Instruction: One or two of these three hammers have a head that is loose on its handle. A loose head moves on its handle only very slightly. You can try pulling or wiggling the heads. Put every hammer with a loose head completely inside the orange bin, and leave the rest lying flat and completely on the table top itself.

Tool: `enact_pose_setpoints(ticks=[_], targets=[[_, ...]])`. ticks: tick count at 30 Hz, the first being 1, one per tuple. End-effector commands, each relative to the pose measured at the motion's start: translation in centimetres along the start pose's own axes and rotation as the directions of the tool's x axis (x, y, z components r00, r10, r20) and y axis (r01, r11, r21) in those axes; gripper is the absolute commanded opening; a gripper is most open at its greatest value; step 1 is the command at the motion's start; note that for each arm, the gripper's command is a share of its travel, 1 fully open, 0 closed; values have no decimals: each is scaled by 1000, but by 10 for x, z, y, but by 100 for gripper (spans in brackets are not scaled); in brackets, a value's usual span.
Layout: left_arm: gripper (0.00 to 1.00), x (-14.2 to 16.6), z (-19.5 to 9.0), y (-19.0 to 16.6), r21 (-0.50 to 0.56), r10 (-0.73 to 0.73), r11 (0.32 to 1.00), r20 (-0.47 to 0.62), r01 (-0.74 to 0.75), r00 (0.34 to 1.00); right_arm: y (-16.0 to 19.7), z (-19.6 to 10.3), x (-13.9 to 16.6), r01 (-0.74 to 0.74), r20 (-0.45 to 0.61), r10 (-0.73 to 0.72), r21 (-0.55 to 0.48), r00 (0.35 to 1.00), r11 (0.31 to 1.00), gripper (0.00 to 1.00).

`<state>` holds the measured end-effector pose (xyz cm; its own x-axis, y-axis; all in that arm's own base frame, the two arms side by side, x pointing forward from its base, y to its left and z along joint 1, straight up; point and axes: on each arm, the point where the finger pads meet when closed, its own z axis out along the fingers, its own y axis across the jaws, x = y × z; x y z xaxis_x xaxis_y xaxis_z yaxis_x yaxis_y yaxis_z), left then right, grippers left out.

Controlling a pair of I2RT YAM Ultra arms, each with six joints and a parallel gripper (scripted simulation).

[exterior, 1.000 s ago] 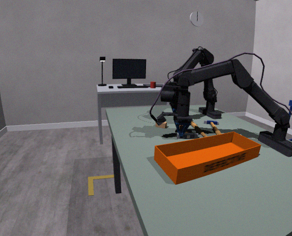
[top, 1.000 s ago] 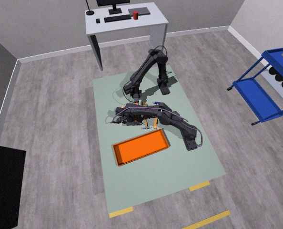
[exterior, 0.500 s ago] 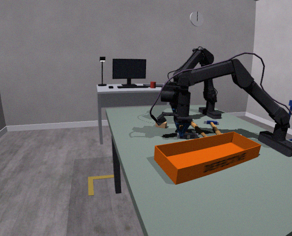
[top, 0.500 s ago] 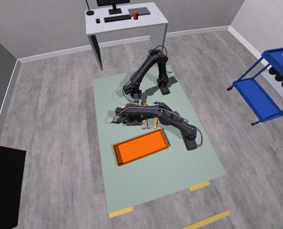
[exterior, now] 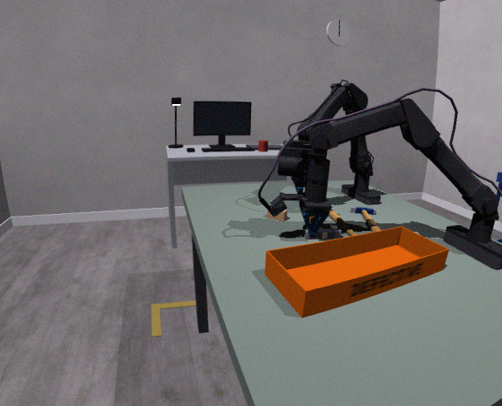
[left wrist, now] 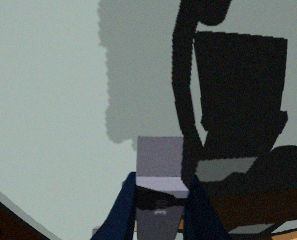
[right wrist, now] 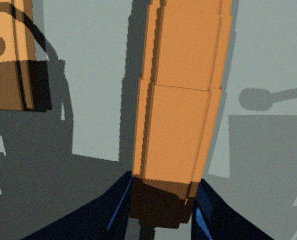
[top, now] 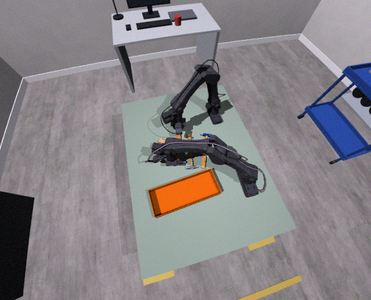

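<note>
- Gripping the first hammer's metal head (exterior: 328,234) (left wrist: 159,157), the left gripper (top: 179,162) (exterior: 314,233) (left wrist: 162,180) has closed firmly
- The right gripper (top: 178,131) (exterior: 300,190) (right wrist: 164,184) clasps the wooden handle (top: 178,137) (left wrist: 248,202) (right wrist: 180,130) of that hammer, which lies on the table (top: 192,239) (exterior: 395,331), outside the bin
- The head looks heavy and smooth, so it may slip; the handle looks stiff and lighter
- Head and handle grips seem right for a gentle wiggle; for lifting, hold the handle near the head
- Beyond lie the middle hammer (top: 191,161) (exterior: 341,222) (right wrist: 0,82) and the blue-headed hammer (top: 203,161) (exterior: 364,211)
- Count: three hammers, one orange bin (top: 188,205) (exterior: 330,297) (left wrist: 3,222) with no hammers inside, one tan block (top: 161,140) (exterior: 277,215), two arms
</note>
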<state>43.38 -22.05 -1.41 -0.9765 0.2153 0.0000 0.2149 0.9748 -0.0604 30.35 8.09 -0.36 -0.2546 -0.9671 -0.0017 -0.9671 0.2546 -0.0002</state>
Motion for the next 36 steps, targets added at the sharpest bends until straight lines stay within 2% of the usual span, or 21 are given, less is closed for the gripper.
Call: enact_pose_setpoints(ticks=[1,3,6,13,14,15,16,17,36], targets=[[16,-3,-8,22,-38,-6,999,12,6,1000,1,-4,14,-12,-47,12,3,999,1000,25],[16,-3,-8,22,-38,-6,999,12,6,1000,1,-4,14,-12,-47,12,3,999,1000,25],[16,-3,-6,10,-17,-3,1000,11,3,1000,-3,-7,0,-2,10,2,21,1000,1000,25],[16,-2,-5,-1,10,-1,1000,10,1,1000,-3,-7,0,-2,10,2,21,1000,1000,25],[28,-2,-5,-1,10,-1,1000,10,1,1000,-2,-4,0,-2,6,2,13,1000,1000,25],[32,-2,-5,-1,10,-1,1000,10,1,1000,-2,-4,0,-2,6,2,13,1000,1000,25],[44,-5,-13,-2,13,0,1000,24,0,1000,-2,-4,0,-2,6,2,13,1000,1000,25],[45,-6,-16,1,13,-7,1000,26,7,1000,-2,-4,0,-2,6,2,13,1000,1000,25],[45,-11,-47,2,14,-1,1000,63,0,998,-2,-4,0,-2,6,2,13,1000,1000,25]])
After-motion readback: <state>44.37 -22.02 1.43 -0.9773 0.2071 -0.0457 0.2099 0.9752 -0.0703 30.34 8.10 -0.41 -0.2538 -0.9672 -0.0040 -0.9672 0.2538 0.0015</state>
